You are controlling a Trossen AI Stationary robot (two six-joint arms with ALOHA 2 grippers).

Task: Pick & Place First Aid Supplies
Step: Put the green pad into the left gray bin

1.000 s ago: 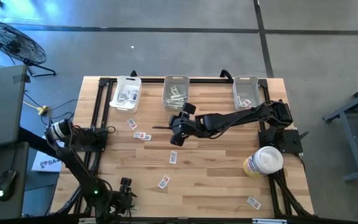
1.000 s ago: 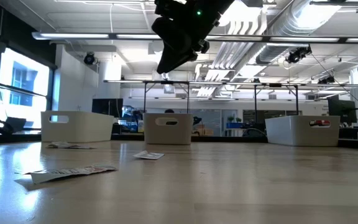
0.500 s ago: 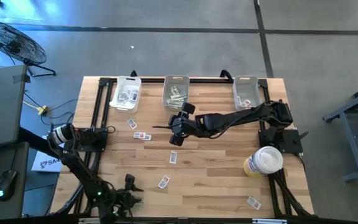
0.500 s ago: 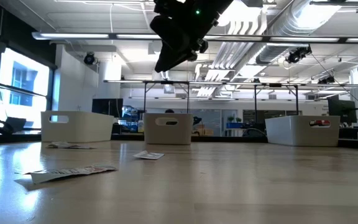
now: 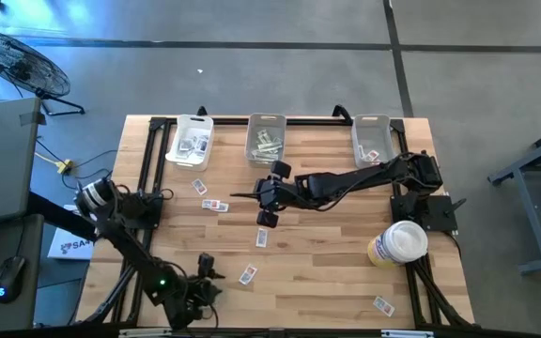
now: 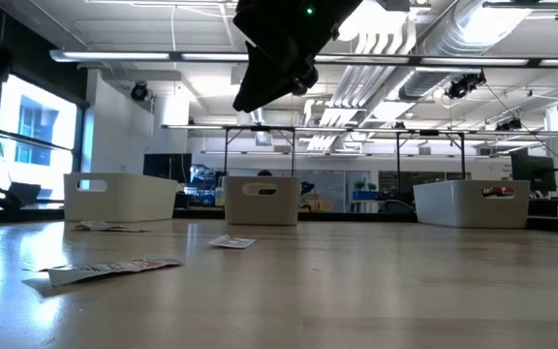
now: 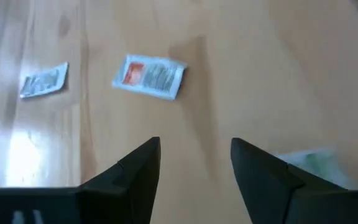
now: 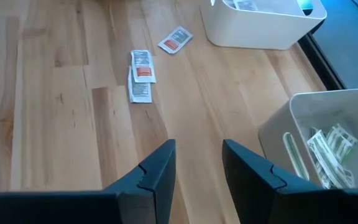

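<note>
Several small white packets lie flat on the wooden table: one (image 5: 247,275) near the front, one (image 5: 261,238) in the middle, and a pair (image 5: 216,205) toward the left. My left gripper (image 5: 208,266) hovers open, low at the front left. A red-marked packet (image 7: 149,76) lies ahead of its fingers (image 7: 194,149), untouched. My right gripper (image 5: 267,217) hangs open over the table's middle, high above the wood (image 6: 274,58). Nothing is between its fingers (image 8: 197,149), and packets (image 8: 142,65) lie ahead of it.
Three pale bins (image 5: 193,141) (image 5: 266,139) (image 5: 372,139) stand along the far edge and hold packets. A big white-and-yellow tub (image 5: 397,244) stands at the right. One more packet (image 5: 383,304) lies at the near right corner. Bare wood lies between the loose packets.
My left gripper has moved toward the table's right edge, nearer the front packet, rolling as it went; it stays open. My right gripper has turned a little in place over the middle of the table. No packet has moved.
</note>
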